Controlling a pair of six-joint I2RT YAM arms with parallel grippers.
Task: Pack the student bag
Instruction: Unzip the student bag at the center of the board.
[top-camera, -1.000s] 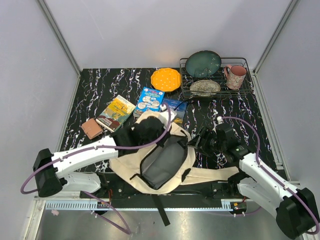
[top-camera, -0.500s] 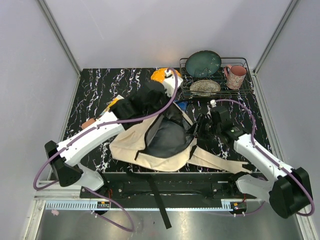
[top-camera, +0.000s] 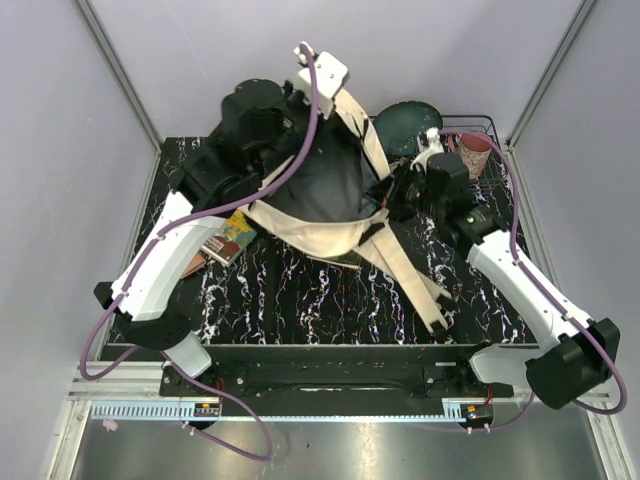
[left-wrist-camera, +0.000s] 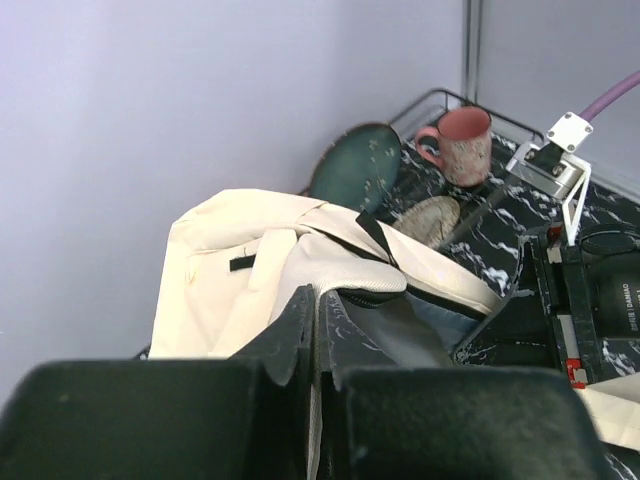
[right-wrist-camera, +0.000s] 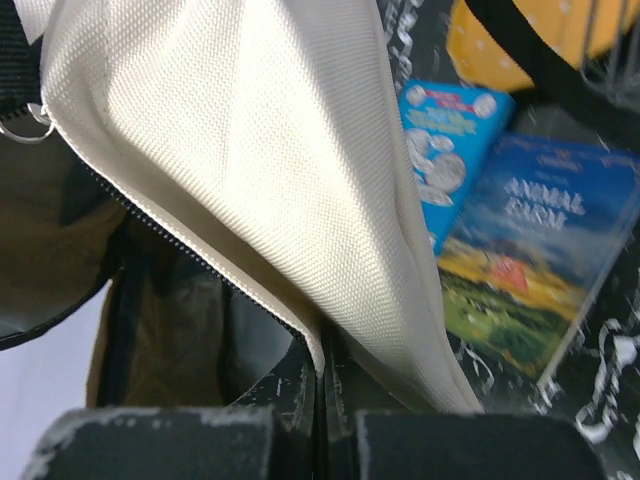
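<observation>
Black marbled table (top-camera: 300, 310), seen from above, with both arms reaching toward its far half. The student bag (top-camera: 330, 190), cream fabric with a grey lining, hangs above the far centre of the table, held up between the two grippers. Its mouth gapes toward the overhead camera and its straps (top-camera: 415, 285) trail down to the tabletop on the right.

Left gripper (left-wrist-camera: 316, 305): jaws pressed together on a fold of the bag's cream fabric. Right gripper (right-wrist-camera: 318, 352): jaws likewise pinched tight on the bag's edge, just beside the black zipper (right-wrist-camera: 190, 255).

A wire dish rack (top-camera: 488, 128) occupies the far right corner. It holds a dark green plate (left-wrist-camera: 355, 170) standing on edge, a speckled dish (left-wrist-camera: 425, 220) and a pink mug (left-wrist-camera: 462, 140).

On the table under the bag lie a book titled "Animal Farm" (right-wrist-camera: 525, 270) and a light blue book (right-wrist-camera: 450, 130), touching side by side. A yellow plate (right-wrist-camera: 500, 45) lies beyond them. Another book (top-camera: 228, 238) lies by the left arm.
</observation>
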